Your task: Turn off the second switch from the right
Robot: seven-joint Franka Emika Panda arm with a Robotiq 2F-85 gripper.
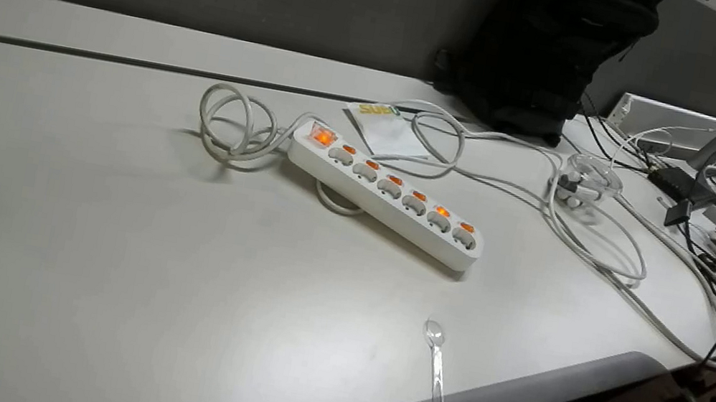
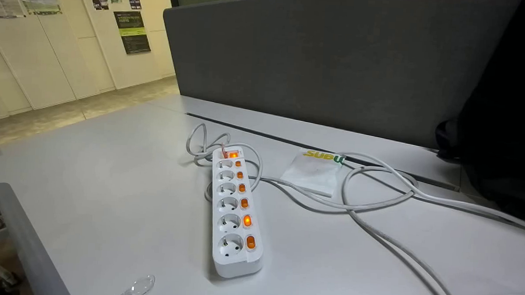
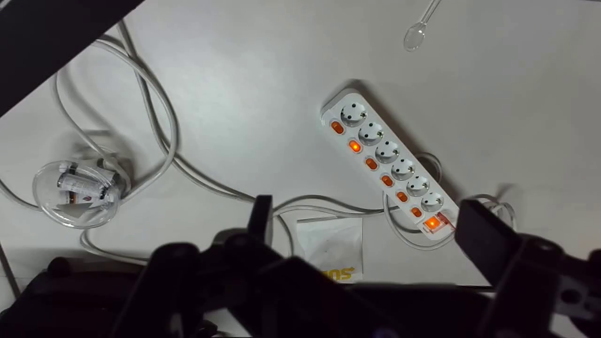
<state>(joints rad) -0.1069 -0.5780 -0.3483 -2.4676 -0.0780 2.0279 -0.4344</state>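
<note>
On the six-socket power strip, the rocker switch second from the cordless end glowed; the gripper had fingers spread

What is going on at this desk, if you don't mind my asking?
The robot's open gripper hangs above the desk, holding nothing and apart from the white power strip. The job is to turn off the second switch from the strip's cordless end. It glows orange, so it seems not yet turned off. The larger switch at the cord end is lit too, while the other small switches look unlit.
</note>
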